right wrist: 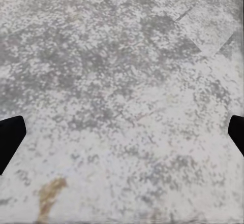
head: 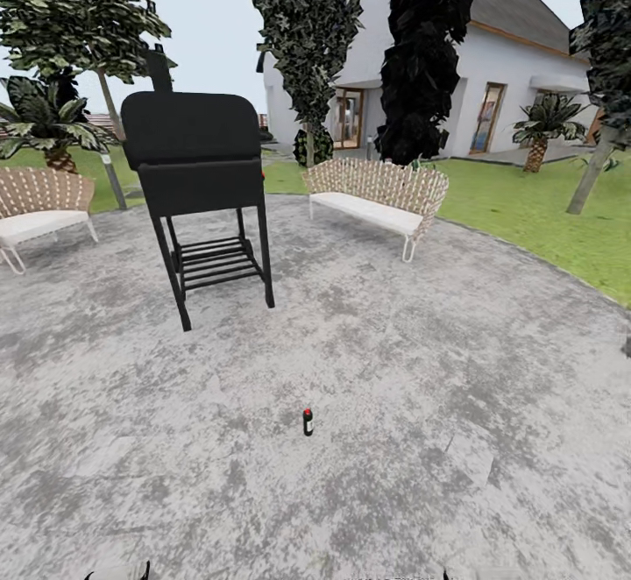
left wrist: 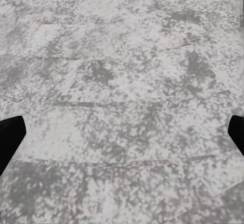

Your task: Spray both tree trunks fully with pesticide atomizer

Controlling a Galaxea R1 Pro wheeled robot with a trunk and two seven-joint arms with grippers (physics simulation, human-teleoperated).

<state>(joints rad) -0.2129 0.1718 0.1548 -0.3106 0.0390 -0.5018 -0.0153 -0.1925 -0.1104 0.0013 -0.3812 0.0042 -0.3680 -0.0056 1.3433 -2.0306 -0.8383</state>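
Down by our wrists, the left pincer (left wrist: 122, 132) and the right pincer (right wrist: 122, 132) both stand spread wide, dark fingertips at opposite edges with bare mottled paving between them, grasping and touching nothing. Ahead on the grey patio floor (head: 438, 370) we count one pesticide atomizer (head: 308, 421), upright and alone, well short of the one black grill (head: 197, 186). Beyond that stand two wicker benches (head: 377, 194) and one white house (head: 517, 81).

A black barbecue smoker (head: 197, 186) stands on a grey stone patio (head: 438, 370) between two wicker benches (head: 379, 197), a white house (head: 491, 63) behind.
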